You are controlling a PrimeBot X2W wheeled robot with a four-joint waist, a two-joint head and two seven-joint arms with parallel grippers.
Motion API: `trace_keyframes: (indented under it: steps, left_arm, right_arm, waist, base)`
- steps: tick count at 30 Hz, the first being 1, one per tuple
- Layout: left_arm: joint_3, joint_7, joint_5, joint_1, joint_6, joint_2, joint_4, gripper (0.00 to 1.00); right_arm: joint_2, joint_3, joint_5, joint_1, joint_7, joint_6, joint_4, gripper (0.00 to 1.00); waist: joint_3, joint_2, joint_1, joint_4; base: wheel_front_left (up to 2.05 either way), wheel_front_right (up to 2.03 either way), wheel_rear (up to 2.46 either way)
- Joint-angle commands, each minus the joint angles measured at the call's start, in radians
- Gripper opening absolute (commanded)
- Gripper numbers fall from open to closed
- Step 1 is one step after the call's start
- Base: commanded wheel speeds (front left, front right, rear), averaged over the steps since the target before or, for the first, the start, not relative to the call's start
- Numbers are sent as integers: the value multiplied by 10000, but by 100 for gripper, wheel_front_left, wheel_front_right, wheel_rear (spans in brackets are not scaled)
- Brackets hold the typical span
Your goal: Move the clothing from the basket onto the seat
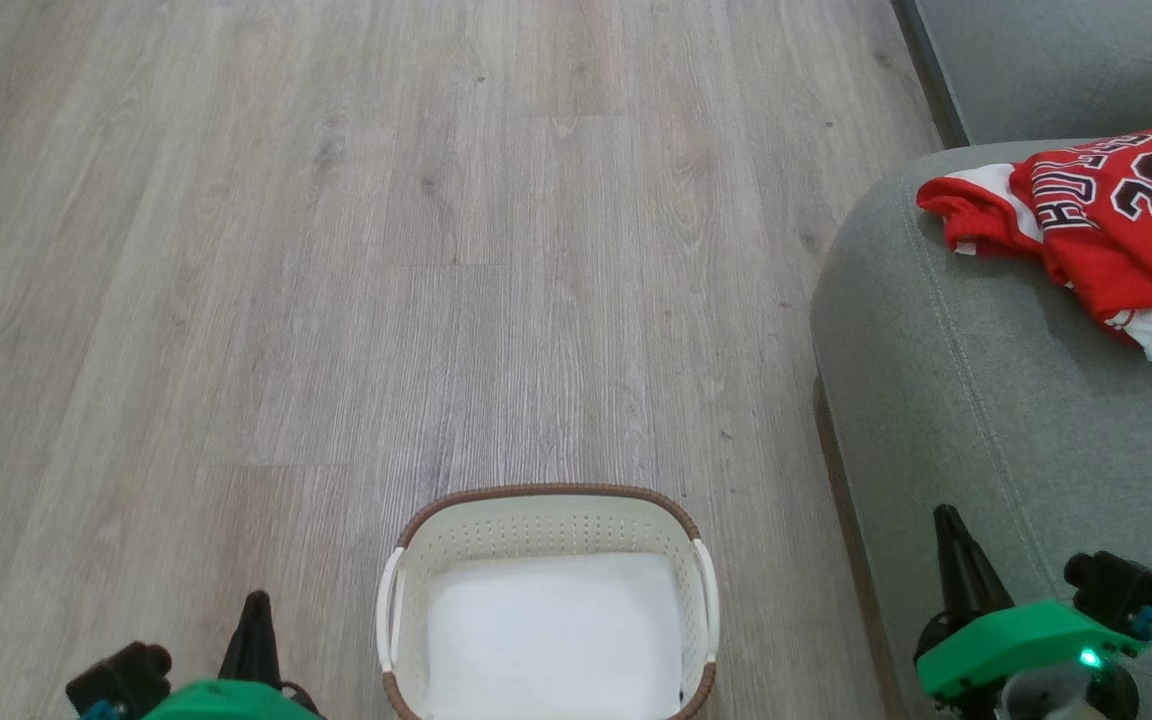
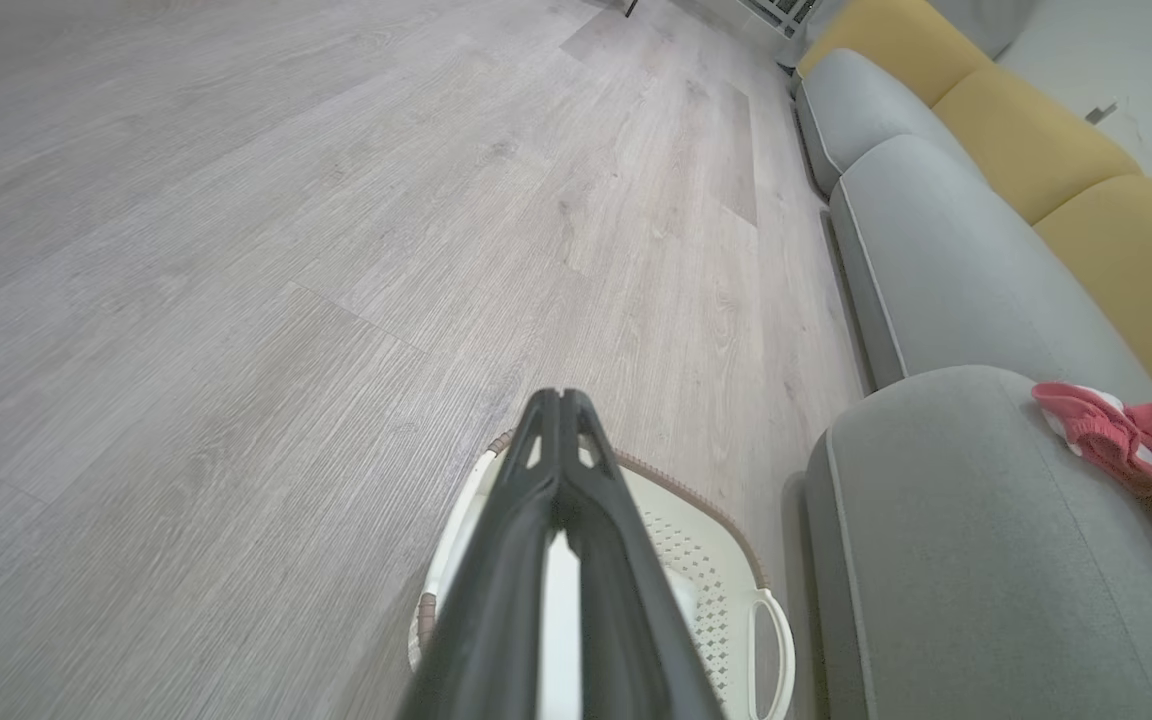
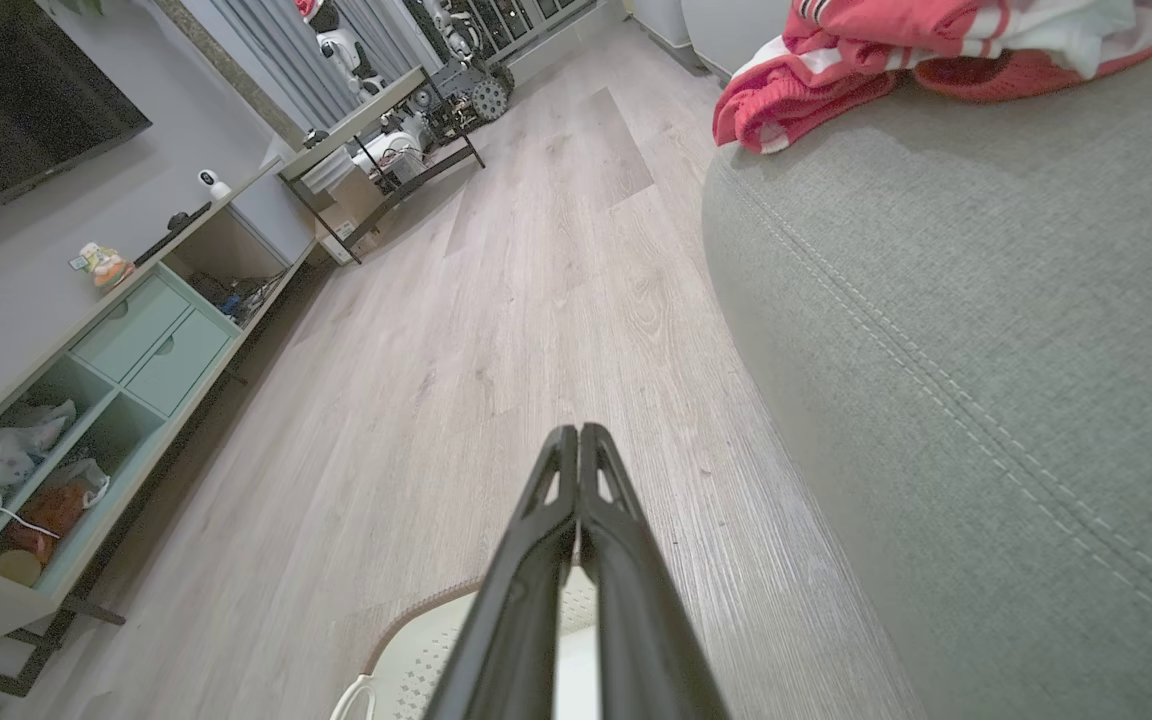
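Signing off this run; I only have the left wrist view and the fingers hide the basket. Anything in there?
Observer: In the head view the basket holds just a flat white liner sheet, with no red fabric in it.
Operator: What's the red thing at my right edge?
Observer: It's the jersey, bunched on the seat with the number 23 facing up.
Operator: Is the other arm holding anything?
Observer: No, the right hand is shut with nothing between its fingers.
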Motion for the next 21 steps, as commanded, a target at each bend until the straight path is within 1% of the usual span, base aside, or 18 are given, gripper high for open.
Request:
trace_keyframes:
  steps: [1, 21]
  left_arm:
    - [247, 40, -211, -527, -99, 21, -383, 0]
    - [618, 617, -2383, -908, -464, 12, -471, 0]
  right_arm:
    - [-3, -36, 236, -591, 84, 1, -370, 0]
    - [0, -274, 2464, -761, 666, 0, -513, 0]
  waist:
    - [2, 0, 0, -2]
    - [55, 0, 0, -49]
  base:
    - [0, 0, 0]
    - [0, 0, 0]
